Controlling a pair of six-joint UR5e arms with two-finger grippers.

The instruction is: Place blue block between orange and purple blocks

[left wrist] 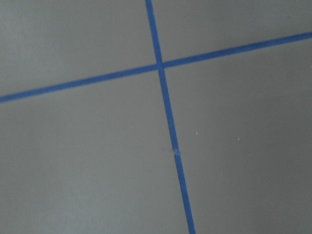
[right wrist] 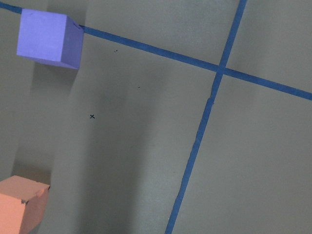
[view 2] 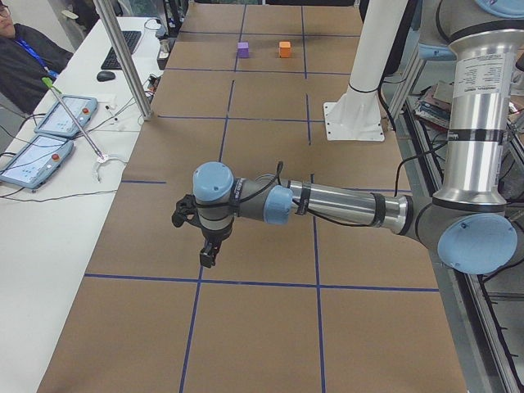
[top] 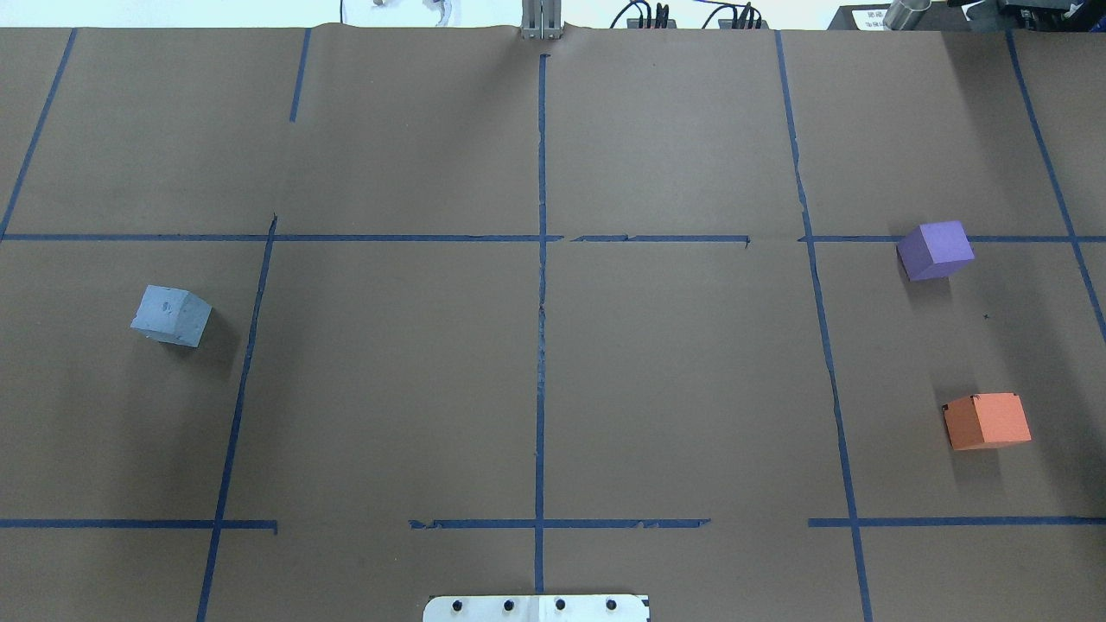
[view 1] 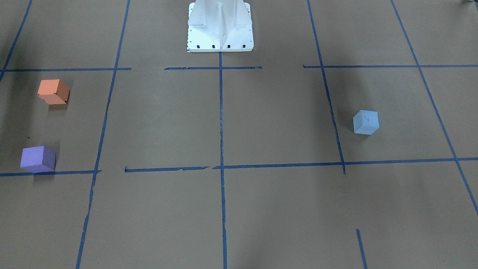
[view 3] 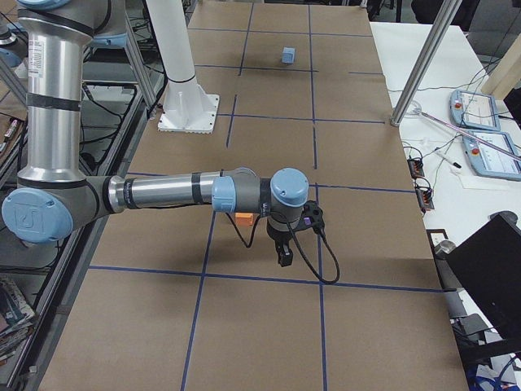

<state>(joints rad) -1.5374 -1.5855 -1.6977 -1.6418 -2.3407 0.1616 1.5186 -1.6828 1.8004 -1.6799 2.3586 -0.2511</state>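
The pale blue block [top: 171, 315] sits alone on the brown paper on my left side; it also shows in the front view [view 1: 366, 122]. The purple block [top: 935, 250] and the orange block [top: 987, 421] sit apart on my right side, with a bare gap between them. The right wrist view shows both, purple [right wrist: 48, 38] and orange [right wrist: 19, 204]. My left gripper [view 2: 209, 250] and my right gripper [view 3: 282, 257] hang above the table and show only in the side views. I cannot tell whether either is open or shut.
Blue tape lines [top: 541, 302] divide the brown paper into squares. The white robot base [view 1: 220, 28] stands at the table's middle edge. A side table with tablets [view 2: 49, 131] and an operator are beyond the far edge.
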